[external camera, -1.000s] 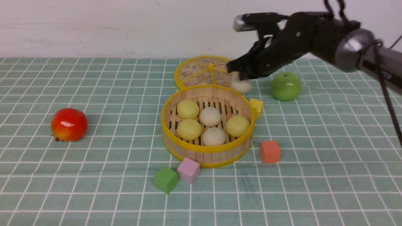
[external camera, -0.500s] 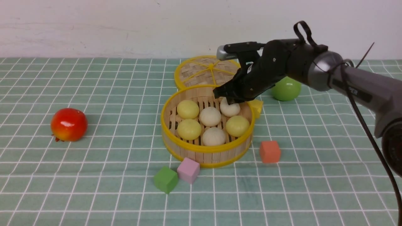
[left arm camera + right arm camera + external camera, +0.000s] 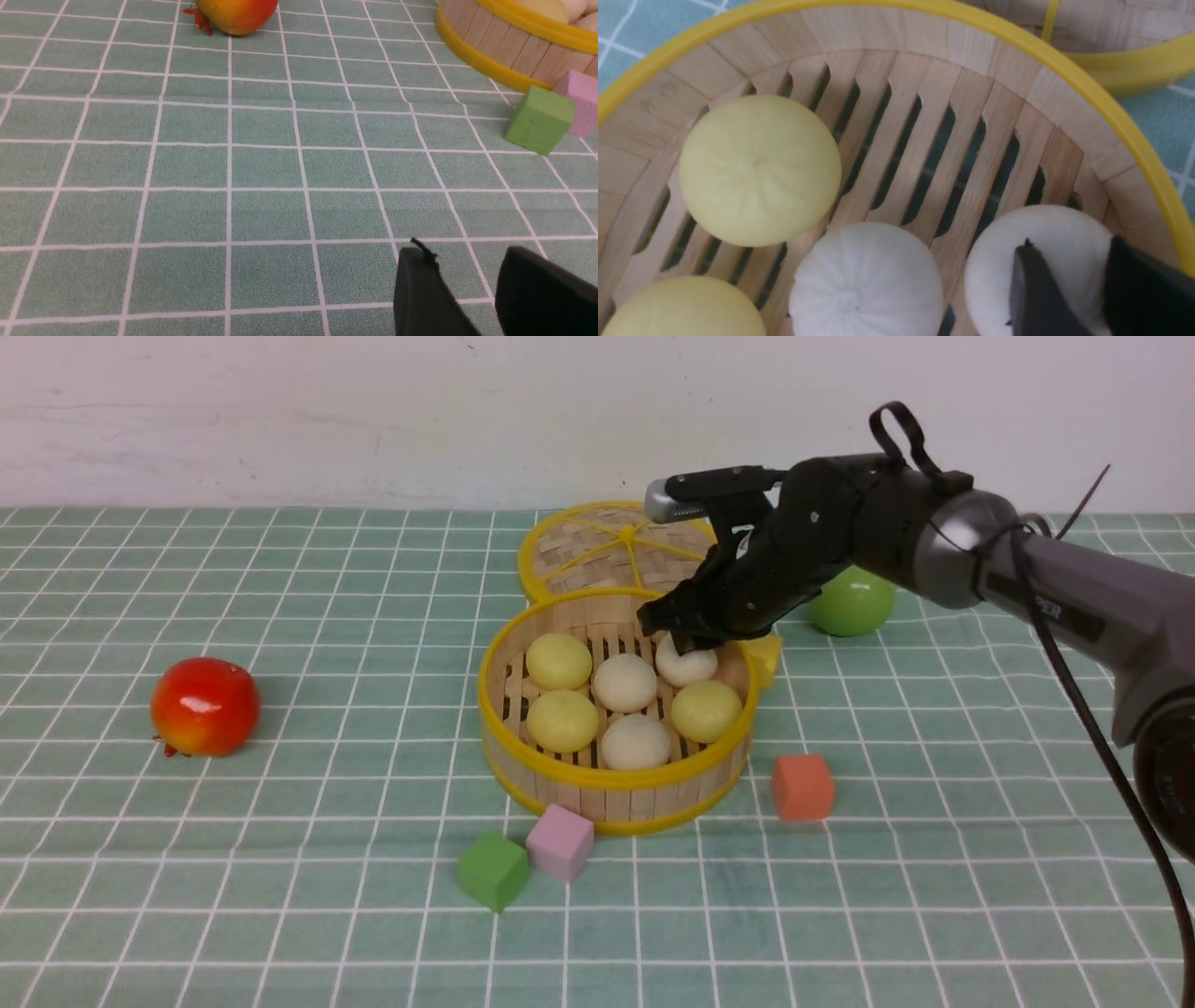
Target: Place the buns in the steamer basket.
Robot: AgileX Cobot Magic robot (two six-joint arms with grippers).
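The steamer basket (image 3: 607,782) stands mid-table with several buns on its slatted floor, pale yellow ones (image 3: 558,660) and beige-white ones (image 3: 625,682). My right gripper (image 3: 686,639) reaches in over the far right rim. Its fingers stand apart just above a white bun (image 3: 1045,233), which rests on the floor beside the wall (image 3: 1111,116). That bun (image 3: 688,665) lies next to the others. My left gripper (image 3: 467,254) hangs open and empty low over the cloth, off to the basket's (image 3: 495,42) near left; the front view does not show it.
The flat woven lid (image 3: 607,546) lies behind the basket. A green apple (image 3: 851,602) sits far right, a red fruit (image 3: 205,706) at left. A yellow cube (image 3: 764,651) touches the basket's right side; orange (image 3: 802,787), pink (image 3: 559,841) and green (image 3: 492,870) cubes lie in front.
My right gripper carried a white bun from above the lid down into the basket. Its jaws have since parted and the bun has settled onto the floor.
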